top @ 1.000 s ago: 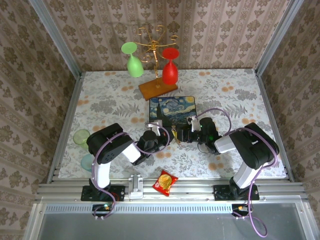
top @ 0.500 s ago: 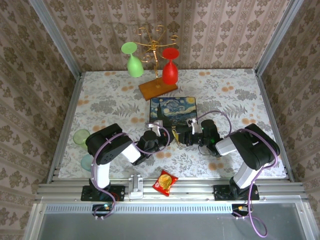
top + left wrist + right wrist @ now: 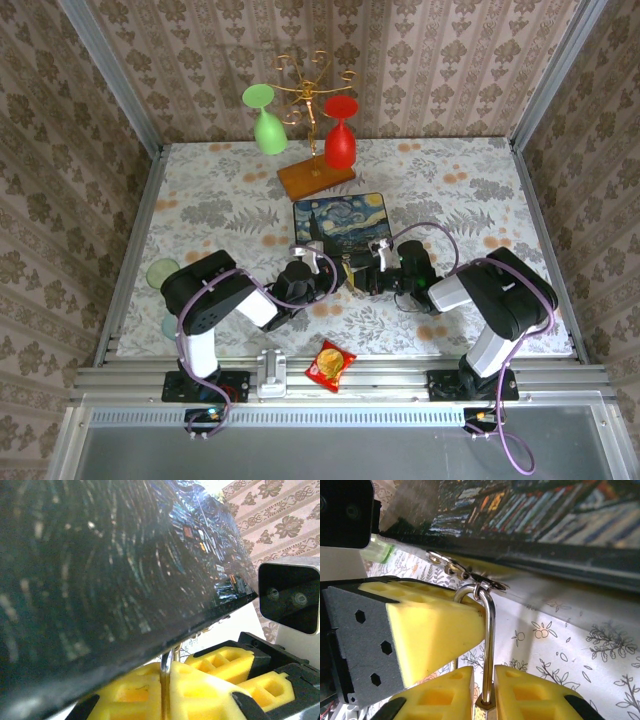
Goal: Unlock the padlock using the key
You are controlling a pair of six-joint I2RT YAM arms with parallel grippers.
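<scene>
The right tool [image 3: 482, 687] has slid slightly toward the near edge, and the painted box [image 3: 345, 222] has shifted. The left tool [image 3: 165, 697] pinches the padlock [image 3: 490, 640] by its loop, just beside the box. The right tool is closing around it too, so the key step looks close.

1. One table [image 3: 470, 190] carries everything.
2. Two arms: the left arm [image 3: 215, 295] and the right arm [image 3: 500, 290], both at the table's near edge.
3. Two grippers: the left gripper [image 3: 328, 272] and the right gripper [image 3: 356, 276], meeting near the table's middle.
4. One painted box [image 3: 345, 218].
5. One padlock [image 3: 490, 630].
6. One small cluster of metal rings [image 3: 451, 566] at the shackle's top, with pieces too small to count.
7. One gold rack [image 3: 300, 90] near the far edge.
8. Two hanging glasses: one green glass [image 3: 268, 130] and one red glass [image 3: 339, 145].
9. Two pale green cups at the left edge: a farther cup [image 3: 155, 272] and a nearer cup [image 3: 166, 326].
10. One snack packet [image 3: 330, 362] at the near edge.
</scene>
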